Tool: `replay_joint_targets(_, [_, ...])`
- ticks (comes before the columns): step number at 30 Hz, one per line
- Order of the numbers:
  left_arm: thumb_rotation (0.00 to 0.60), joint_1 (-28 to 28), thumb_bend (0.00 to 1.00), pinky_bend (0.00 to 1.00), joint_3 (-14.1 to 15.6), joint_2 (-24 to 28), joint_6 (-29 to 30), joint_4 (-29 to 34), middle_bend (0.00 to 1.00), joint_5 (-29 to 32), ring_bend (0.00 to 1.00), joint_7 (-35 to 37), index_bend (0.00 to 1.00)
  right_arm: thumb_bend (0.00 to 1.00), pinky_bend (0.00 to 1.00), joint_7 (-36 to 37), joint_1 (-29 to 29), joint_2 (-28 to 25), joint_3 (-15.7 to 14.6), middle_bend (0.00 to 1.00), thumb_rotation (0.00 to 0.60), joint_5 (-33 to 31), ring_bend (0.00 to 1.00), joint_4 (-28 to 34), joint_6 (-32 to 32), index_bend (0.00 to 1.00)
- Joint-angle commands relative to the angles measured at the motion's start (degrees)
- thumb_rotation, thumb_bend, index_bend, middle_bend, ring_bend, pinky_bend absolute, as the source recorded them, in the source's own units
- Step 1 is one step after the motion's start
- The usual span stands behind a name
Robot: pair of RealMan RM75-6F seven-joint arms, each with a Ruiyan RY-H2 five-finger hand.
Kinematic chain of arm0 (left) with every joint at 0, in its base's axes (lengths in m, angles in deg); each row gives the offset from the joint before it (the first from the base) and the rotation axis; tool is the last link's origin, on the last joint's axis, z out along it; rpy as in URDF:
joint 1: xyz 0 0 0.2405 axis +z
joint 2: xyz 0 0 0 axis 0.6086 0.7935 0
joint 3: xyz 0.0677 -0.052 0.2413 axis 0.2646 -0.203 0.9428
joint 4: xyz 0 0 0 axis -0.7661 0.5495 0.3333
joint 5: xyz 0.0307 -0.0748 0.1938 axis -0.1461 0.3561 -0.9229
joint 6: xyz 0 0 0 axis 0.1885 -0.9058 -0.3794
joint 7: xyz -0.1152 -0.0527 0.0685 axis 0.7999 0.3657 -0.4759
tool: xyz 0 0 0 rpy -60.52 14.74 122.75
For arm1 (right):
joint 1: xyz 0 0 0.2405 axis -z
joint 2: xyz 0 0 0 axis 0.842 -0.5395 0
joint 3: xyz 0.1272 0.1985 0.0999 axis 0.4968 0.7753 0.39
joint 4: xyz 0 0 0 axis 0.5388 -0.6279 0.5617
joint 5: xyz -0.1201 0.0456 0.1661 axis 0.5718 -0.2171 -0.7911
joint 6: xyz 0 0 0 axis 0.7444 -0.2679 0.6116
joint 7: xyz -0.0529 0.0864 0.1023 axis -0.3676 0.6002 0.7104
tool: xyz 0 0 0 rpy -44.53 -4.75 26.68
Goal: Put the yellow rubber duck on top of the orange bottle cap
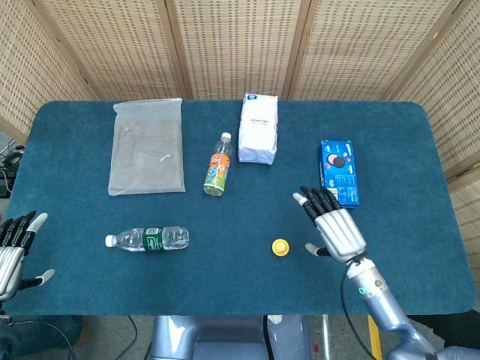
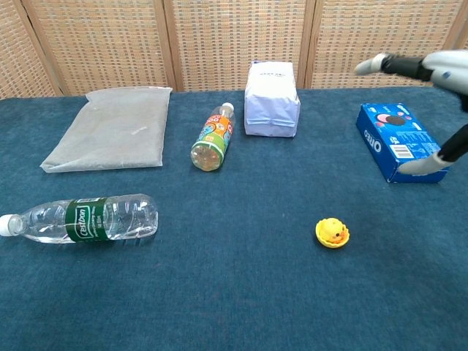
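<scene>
The yellow rubber duck (image 2: 333, 231) sits on the orange bottle cap (image 2: 333, 240), alone on the blue carpeted surface (image 1: 420, 150) toward its near edge, right of centre. The right robot hand (image 1: 335, 227) hovers at the duck's 3 o'clock, apart from it, fingers spread and holding nothing; in the chest view only its fingertips (image 2: 369, 65) show at the upper right. At 1 o'clock from the duck lies a blue Oreo box (image 2: 395, 138), the word "OREO" readable on its side. At 11 o'clock stands a white paper bag (image 2: 271, 99) with small unreadable print, and beside it lies a small juice bottle (image 2: 210, 139) with a colourful label. At 9 o'clock lies a clear water bottle (image 2: 82, 219) with a green label; its writing is too small to read surely. A clear plastic pouch (image 2: 110, 137) lies at the far left. The left robot hand (image 1: 15, 247) hangs open off the surface's left near corner. Woven cane screens (image 1: 240, 45) close the room behind.
</scene>
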Motion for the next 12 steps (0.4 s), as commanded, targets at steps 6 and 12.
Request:
replay_joint_targets(6, [0.600, 0.50, 0.04, 0.00, -0.24, -0.16, 1.31, 0.33, 0.00, -0.37, 0.00, -0.72, 0.00, 0.00, 0.00, 15.44, 10.38, -2.32, -3.28, 0.00, 0.600, 10.47, 0.00, -14.08, -13.56, 0.00])
replay_joint_targets(12, [0.600, 0.86, 0.04, 0.00, -0.04, -0.19, 2.10, 0.96, 0.00, -1.00, 0.00, -1.52, 0.00, 0.00, 0.00, 15.39, 12.94, -1.95, -3.82, 0.00, 0.600, 11.02, 0.00, -19.28, -14.94, 0.00])
